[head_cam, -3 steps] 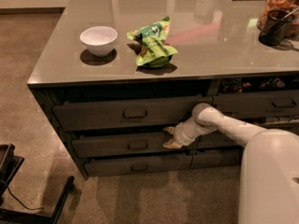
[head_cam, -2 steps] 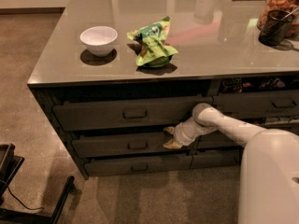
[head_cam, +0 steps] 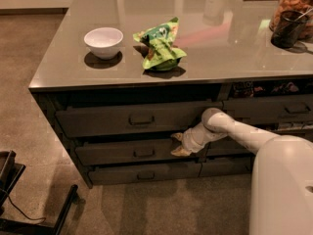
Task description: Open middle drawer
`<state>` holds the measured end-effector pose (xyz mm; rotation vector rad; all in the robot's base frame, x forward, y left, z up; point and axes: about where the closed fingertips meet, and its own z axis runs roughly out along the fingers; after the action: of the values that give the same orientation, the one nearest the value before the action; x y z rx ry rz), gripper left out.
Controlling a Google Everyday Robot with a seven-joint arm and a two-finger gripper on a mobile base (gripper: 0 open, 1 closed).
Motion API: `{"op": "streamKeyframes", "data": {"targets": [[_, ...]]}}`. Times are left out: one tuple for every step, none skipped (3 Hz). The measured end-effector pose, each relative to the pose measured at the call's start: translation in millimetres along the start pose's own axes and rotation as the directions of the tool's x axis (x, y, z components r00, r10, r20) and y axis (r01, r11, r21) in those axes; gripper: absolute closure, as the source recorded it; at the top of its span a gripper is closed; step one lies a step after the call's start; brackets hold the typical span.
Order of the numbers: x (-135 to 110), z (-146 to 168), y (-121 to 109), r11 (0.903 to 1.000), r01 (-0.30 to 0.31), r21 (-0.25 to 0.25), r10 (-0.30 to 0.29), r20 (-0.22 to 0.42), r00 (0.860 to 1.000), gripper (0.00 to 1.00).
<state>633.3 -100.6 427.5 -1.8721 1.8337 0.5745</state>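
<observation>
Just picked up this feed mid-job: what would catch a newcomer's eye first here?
The white arm stretched in from the right, its claw at the front of the middle drawer, right of the loop handle. Above, on the grey countertop, a crumpled green snack bag lies beside a white bowl.

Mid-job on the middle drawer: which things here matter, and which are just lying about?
Job: middle drawer; its handle; end effector, at that drawer's right end.
Lying about: white bowl; green bag; jar; dark cup.
</observation>
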Motion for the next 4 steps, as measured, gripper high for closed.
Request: {"op": "streamKeyframes", "data": {"targets": [[0.0, 0.1, 0.0, 1.0, 0.0, 0.0, 0.0, 0.0, 1.0, 0.81], [-0.1, 2.8, 0.1, 1.0, 0.001, 0.001, -0.001, 0.001, 1.0, 0.58], [-1.1, 1.5, -0.5, 1.0, 0.001, 0.001, -0.001, 0.001, 1.0, 0.35], [-1.2, 1.7, -0.9, 1.0, 0.004, 0.007, -0.004, 0.001, 1.0, 0.11]]}}
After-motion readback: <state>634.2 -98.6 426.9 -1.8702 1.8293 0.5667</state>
